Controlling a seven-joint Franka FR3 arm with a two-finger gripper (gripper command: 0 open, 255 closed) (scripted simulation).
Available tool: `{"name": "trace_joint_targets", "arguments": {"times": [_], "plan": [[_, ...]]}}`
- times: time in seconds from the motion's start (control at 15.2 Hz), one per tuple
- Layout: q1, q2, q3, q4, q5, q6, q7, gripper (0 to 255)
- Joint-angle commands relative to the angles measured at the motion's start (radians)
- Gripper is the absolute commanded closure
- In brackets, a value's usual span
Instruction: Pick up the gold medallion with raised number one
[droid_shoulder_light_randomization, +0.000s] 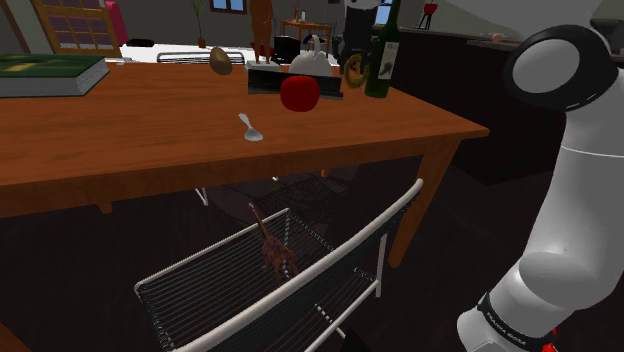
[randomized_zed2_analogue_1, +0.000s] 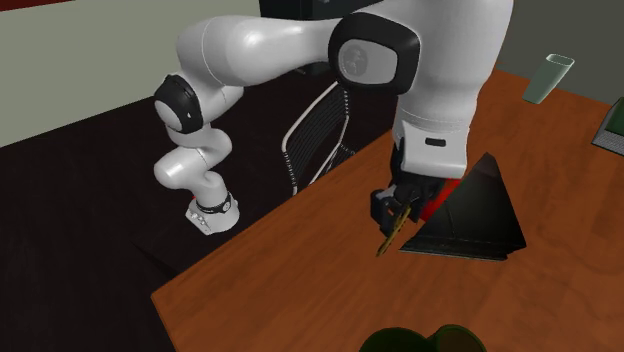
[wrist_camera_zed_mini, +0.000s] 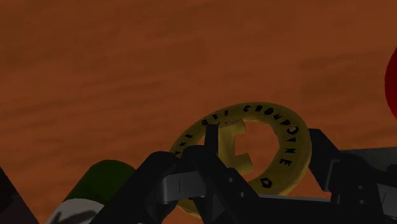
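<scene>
The gold medallion (wrist_camera_zed_mini: 294, 139) is a ring with dark raised letters around a raised number one. My gripper (wrist_camera_zed_mini: 264, 159) is shut on it, a black finger on each side of the ring. In the second exterior view the medallion (randomized_zed2_analogue_1: 391, 233) hangs tilted from the gripper (randomized_zed2_analogue_1: 393, 212), a little above the brown wooden table (randomized_zed2_analogue_1: 300, 290). In the shoulder view the medallion (droid_shoulder_light_randomization: 353, 69) shows at the table's far side under the black hand, just beside a green bottle (droid_shoulder_light_randomization: 382, 55).
A red apple (droid_shoulder_light_randomization: 299, 93), a black wedge-shaped stand (randomized_zed2_analogue_1: 470, 215), a spoon (droid_shoulder_light_randomization: 250, 128), a brown round item (droid_shoulder_light_randomization: 221, 61) and a thick book (droid_shoulder_light_randomization: 50, 72) are on the table. A wire chair (droid_shoulder_light_randomization: 280, 275) holding a small dinosaur figure (droid_shoulder_light_randomization: 270, 242) stands at the near edge.
</scene>
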Motion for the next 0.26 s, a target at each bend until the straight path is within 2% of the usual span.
{"name": "trace_joint_targets", "arguments": {"times": [0.0,0.07,0.2], "plan": [[0.005,0.022,0.000,0.061,-0.004,-0.040,-0.002,255],[0.007,0.036,0.000,0.098,-0.006,-0.063,-0.004,255],[0.008,0.038,0.000,0.103,-0.006,-0.066,-0.005,255]]}}
